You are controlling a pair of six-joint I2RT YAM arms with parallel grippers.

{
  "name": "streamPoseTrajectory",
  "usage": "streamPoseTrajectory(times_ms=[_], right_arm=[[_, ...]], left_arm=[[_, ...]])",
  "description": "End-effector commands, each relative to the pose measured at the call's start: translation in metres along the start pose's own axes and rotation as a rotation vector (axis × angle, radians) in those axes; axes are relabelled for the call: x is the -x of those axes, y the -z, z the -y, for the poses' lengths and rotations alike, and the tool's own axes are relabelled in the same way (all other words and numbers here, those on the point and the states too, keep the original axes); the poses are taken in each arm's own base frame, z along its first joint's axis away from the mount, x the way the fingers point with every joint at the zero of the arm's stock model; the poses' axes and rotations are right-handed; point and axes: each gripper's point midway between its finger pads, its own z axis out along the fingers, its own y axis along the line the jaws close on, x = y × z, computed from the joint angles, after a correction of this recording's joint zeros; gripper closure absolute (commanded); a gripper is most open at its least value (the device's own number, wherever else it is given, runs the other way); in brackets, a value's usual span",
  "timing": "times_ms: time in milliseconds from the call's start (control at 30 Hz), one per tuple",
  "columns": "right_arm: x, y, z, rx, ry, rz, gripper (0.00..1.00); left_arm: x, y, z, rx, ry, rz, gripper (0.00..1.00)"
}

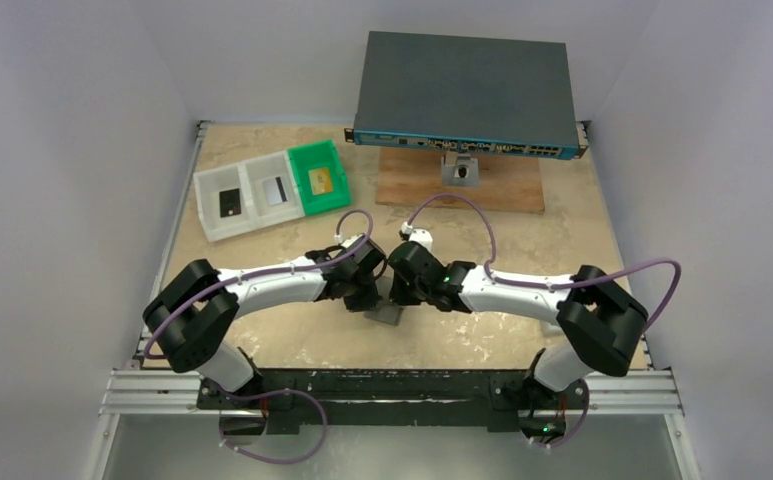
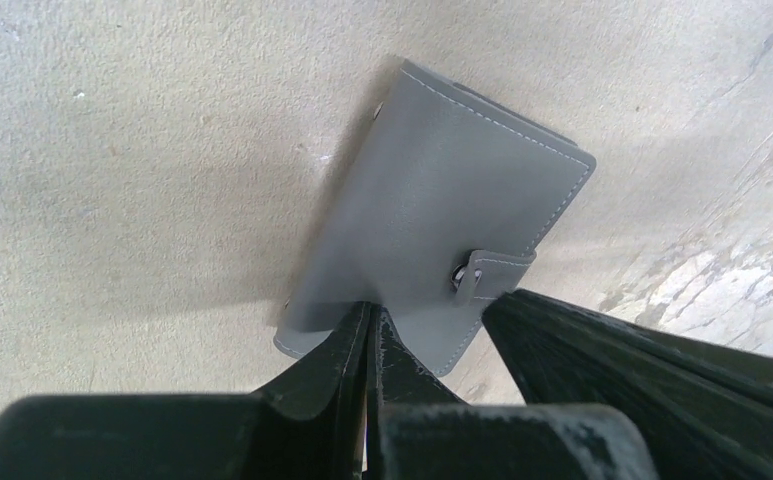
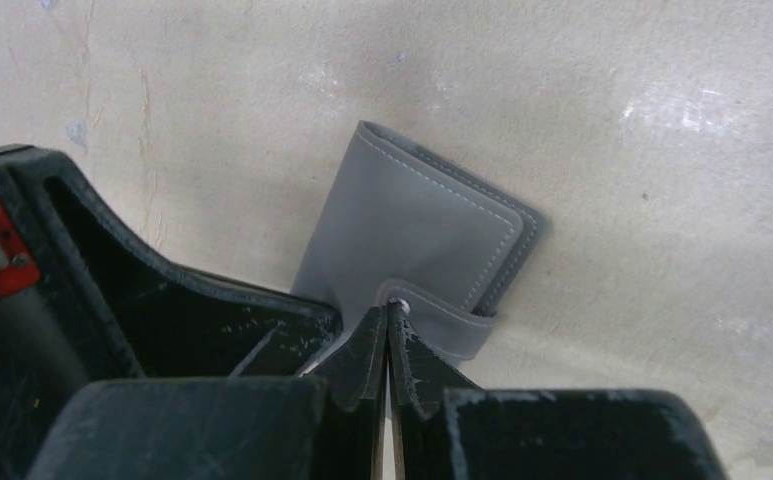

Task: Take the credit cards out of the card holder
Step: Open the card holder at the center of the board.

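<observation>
Two robot arms meet over a closed grey card holder (image 1: 387, 316) at the middle of the beige surface (image 1: 562, 225), near its front edge. The overhead camera alone shows the wider setting. Three small trays sit side by side at the far left. The left white tray (image 1: 207, 215) holds a black card (image 1: 230, 203). The middle white tray (image 1: 260, 170) holds a silver card with a dark stripe (image 1: 276, 190), and the green tray (image 1: 340, 185) holds a gold card (image 1: 320, 180). A dark network switch (image 1: 465, 90) stands on a wooden board (image 1: 507, 188) at the back. From above, the arms hide most of the holder.

The wrist cameras supply the close detail. The left wrist view shows the card holder (image 2: 442, 200) lying flat, stitched along its edges, its strap (image 2: 497, 270) fastened over one side. The left jaws are pressed together, their tips at the holder's near edge. Whether they pinch the cover cannot be told. The right wrist view shows the card holder (image 3: 412, 230) from the other side. There the right jaws are closed, their tips meeting at the metal stud (image 3: 395, 300) on the strap.

The left arm (image 1: 262, 285) and the right arm (image 1: 522, 290) reach low and inward from their bases, their wrists almost touching above the holder.
</observation>
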Motion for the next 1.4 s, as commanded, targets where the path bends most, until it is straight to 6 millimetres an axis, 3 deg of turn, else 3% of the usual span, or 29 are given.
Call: streamPoseTrajectory(times_ms=[0, 300, 367, 533, 700, 867, 1100, 1233, 1367], right_arm=[[0.009, 0.017, 0.007, 0.0, 0.001, 0.034, 1.0], [0.017, 0.023, 0.025, -0.055, 0.02, 0.05, 1.0], [0.016, 0.018, 0.019, -0.057, 0.038, 0.033, 1.0], [0.011, 0.004, -0.006, -0.068, 0.087, 0.022, 0.71], [0.006, -0.002, -0.015, -0.115, 0.119, 0.029, 0.58], [0.004, -0.007, -0.011, -0.179, 0.141, 0.029, 0.57], [0.008, 0.001, -0.027, -0.134, 0.141, 0.046, 0.57], [-0.003, -0.006, -0.035, -0.135, 0.165, 0.022, 0.57], [-0.011, -0.012, -0.039, -0.147, 0.181, 0.011, 0.57]], left_arm=[[-0.005, -0.009, -0.053, 0.22, 0.019, 0.012, 1.0], [-0.004, -0.008, -0.053, 0.21, 0.025, 0.021, 1.0], [-0.003, -0.008, -0.049, 0.189, 0.026, 0.026, 1.0], [-0.004, -0.003, -0.042, 0.127, 0.028, 0.03, 1.0], [0.003, 0.017, -0.025, 0.015, 0.017, 0.061, 1.0], [0.011, 0.03, -0.022, -0.042, 0.032, 0.076, 1.0], [0.023, 0.038, -0.025, -0.138, 0.094, 0.114, 0.98], [0.036, 0.037, -0.037, -0.127, 0.115, 0.125, 0.98], [0.039, 0.034, -0.031, -0.162, 0.095, 0.107, 0.95]])
